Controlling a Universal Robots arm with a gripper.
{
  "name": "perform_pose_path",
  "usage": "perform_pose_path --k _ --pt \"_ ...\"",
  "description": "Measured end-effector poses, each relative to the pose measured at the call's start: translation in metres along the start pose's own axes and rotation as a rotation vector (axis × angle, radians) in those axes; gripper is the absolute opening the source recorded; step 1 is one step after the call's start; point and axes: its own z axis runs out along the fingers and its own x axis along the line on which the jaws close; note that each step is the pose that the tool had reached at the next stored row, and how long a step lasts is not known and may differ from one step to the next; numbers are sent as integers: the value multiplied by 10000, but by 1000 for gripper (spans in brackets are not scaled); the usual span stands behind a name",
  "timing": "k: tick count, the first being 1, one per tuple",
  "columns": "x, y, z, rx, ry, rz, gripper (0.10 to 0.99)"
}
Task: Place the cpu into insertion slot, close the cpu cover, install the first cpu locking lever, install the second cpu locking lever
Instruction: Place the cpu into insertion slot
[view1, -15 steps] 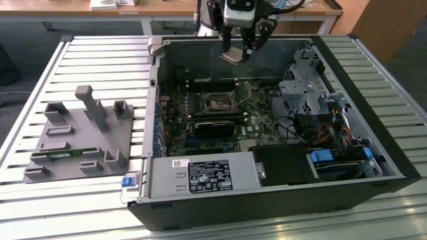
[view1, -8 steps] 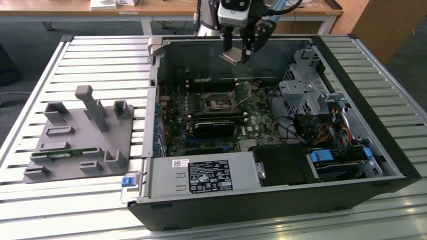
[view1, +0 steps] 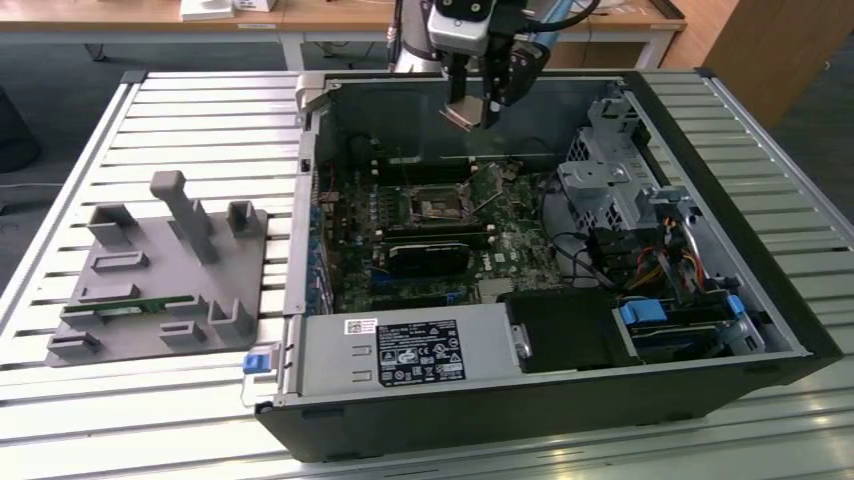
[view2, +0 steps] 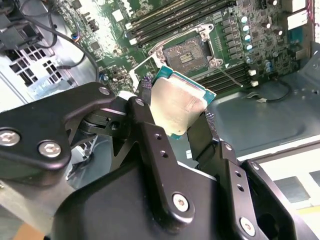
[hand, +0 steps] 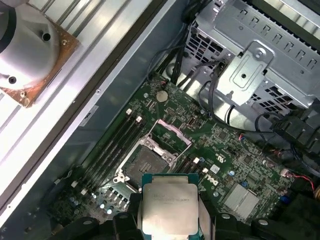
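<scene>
Tower case (view1: 534, 415), opened on its side, lies under my claw (view1: 477, 108). On its floor, straight below me, the green circuit board (hand: 240, 160). Set into that board, below my fingertips and well apart from them, the insertion slot (hand: 145, 162), dark and unfilled; the cpu cover (hand: 174, 134) stands lifted off it at one edge. Pinched by its edges between my two fingers, held in the air, the cpu (view2: 177, 105), silvery face showing.
</scene>
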Motion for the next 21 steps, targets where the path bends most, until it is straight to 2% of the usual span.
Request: perform_pose_path --k 5,21 --pt "2 -3 15 -2 -42 538 537" --pt "7 -14 69 -29 -214 2898 537"
